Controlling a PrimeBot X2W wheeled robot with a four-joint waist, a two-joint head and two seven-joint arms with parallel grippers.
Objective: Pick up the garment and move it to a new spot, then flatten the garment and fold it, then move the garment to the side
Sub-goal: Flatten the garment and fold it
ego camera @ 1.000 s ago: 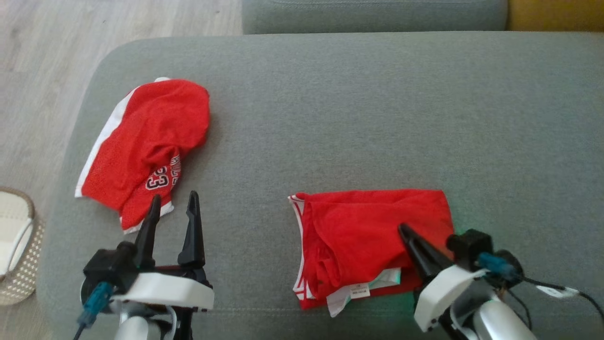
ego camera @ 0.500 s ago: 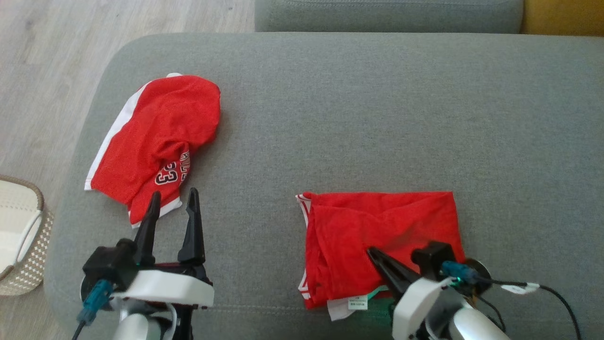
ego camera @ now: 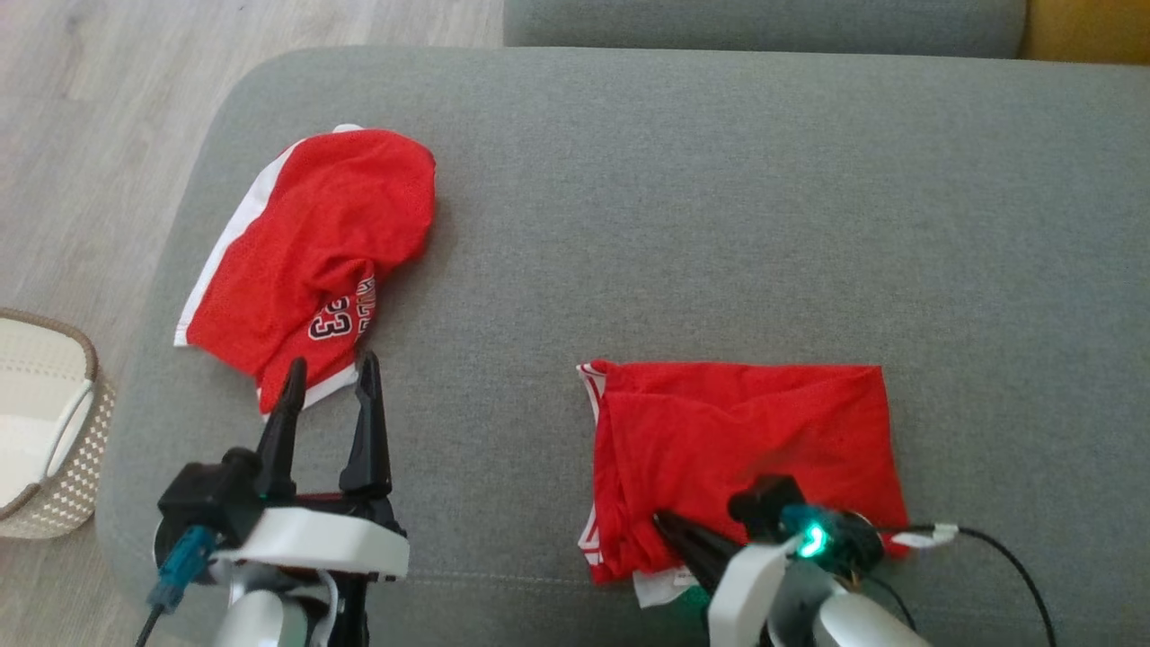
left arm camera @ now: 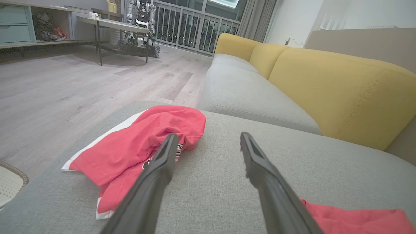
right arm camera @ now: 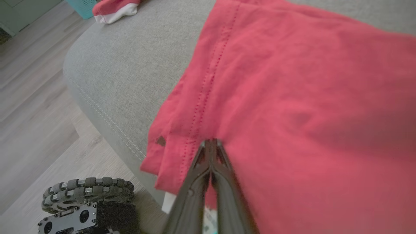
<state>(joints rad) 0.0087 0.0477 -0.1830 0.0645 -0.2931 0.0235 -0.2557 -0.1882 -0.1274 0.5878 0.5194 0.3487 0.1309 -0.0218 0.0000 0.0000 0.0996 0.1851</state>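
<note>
A folded red garment [ego camera: 746, 431] with white-striped trim lies on the grey ottoman [ego camera: 719, 180] at the front right. My right gripper [ego camera: 660, 518] is shut, its tips resting on the garment's front left part; up close, the right gripper [right arm camera: 211, 141] touches the red fabric [right arm camera: 292, 81] beside a stitched hem, and whether cloth is pinched is unclear. A second, crumpled red jersey [ego camera: 314, 243] with white trim and the number 23 lies at the left. My left gripper [ego camera: 328, 364] is open just short of the jersey's near edge, its left finger over the jersey [left arm camera: 143, 143].
A woven basket [ego camera: 54, 431] stands on the wood floor left of the ottoman. A grey-and-yellow sofa [left arm camera: 325, 84] runs behind it. My wheeled base [right arm camera: 87, 195] sits below the ottoman's front edge. Bare grey cushion spans the middle and right.
The camera has shifted, sliding the whole scene rightward. My right gripper drew back across the folded garment toward its front left corner. The left gripper held still.
</note>
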